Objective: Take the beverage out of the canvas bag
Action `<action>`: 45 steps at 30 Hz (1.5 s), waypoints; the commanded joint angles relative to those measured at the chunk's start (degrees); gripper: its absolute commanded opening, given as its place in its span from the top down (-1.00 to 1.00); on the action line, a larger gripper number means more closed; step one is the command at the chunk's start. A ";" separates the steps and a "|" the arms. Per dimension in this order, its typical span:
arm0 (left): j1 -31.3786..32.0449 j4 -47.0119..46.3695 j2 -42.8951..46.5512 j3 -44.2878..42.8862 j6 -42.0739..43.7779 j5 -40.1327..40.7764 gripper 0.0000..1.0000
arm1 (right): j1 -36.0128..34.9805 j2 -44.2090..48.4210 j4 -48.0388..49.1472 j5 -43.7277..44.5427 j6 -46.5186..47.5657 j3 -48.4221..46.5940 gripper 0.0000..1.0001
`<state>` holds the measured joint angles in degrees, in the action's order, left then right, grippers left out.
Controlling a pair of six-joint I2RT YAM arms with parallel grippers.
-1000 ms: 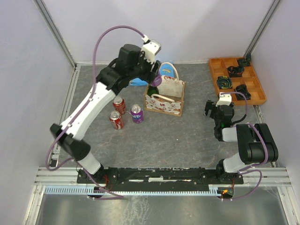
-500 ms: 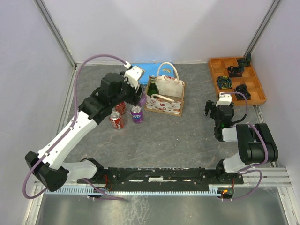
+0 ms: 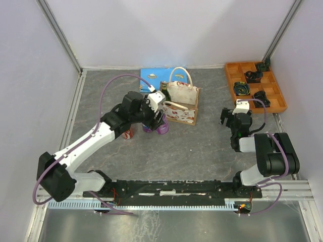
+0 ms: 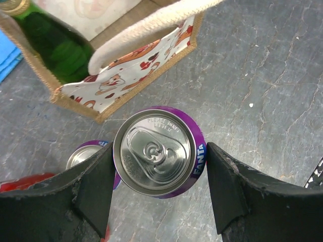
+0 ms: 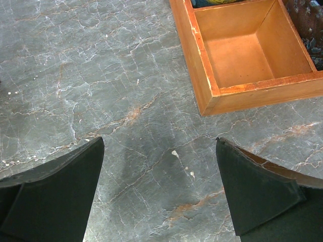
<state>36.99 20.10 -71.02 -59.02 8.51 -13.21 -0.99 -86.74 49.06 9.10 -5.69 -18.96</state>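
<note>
Down toward the red can (image 4: 20, 182) and a second purple can (image 4: 83, 156), the left tool (image 4: 160, 169) has swung from above the canvas bag (image 3: 182, 105) but is still above the table. It is clamped on a purple Fanta can (image 4: 157, 151), just off the bag's near-left corner. That drink is out, so I'd say only lowering it and letting go remain. A green bottle (image 4: 53, 48) stands in the bag's far-left corner, and the right tool (image 5: 159, 146) gapes wide, holding nothing, near the orange tray (image 5: 202, 65).
</note>
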 commanded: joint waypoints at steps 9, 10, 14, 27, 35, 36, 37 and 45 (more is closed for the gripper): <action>2.96 -10.20 -7.80 0.20 3.72 1.11 0.94 | 0.03 0.18 1.99 -0.23 0.66 -1.25 -0.99; 3.11 -10.28 -8.35 0.22 3.98 1.43 0.94 | 0.08 0.14 1.97 -0.23 0.63 -1.25 -0.99; 3.44 -11.41 -10.40 0.47 5.05 3.20 0.93 | 0.03 0.14 1.96 -0.23 0.60 -1.25 -0.99; 3.78 -15.71 -13.63 3.89 5.78 6.61 0.78 | 0.03 0.13 1.92 -0.23 0.64 -1.23 -0.99; 3.79 -13.95 -13.68 2.82 3.95 2.59 -0.74 | 0.03 0.17 1.92 -0.23 0.64 -1.25 -0.99; 3.78 -13.58 -13.51 2.65 3.94 2.57 -0.77 | 0.03 0.23 1.92 -0.23 0.60 -1.25 -0.99; 3.78 -13.19 -13.33 2.45 3.94 2.50 -0.79 | 0.04 0.19 1.96 -0.23 0.62 -1.25 -0.99; 3.79 -11.44 -10.35 -0.19 4.03 3.71 -0.82 | 0.03 0.21 1.96 -0.23 0.64 -1.26 -0.99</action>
<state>40.60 10.31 -85.34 -55.05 11.99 -9.39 -0.99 -86.74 49.06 9.10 -5.69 -18.96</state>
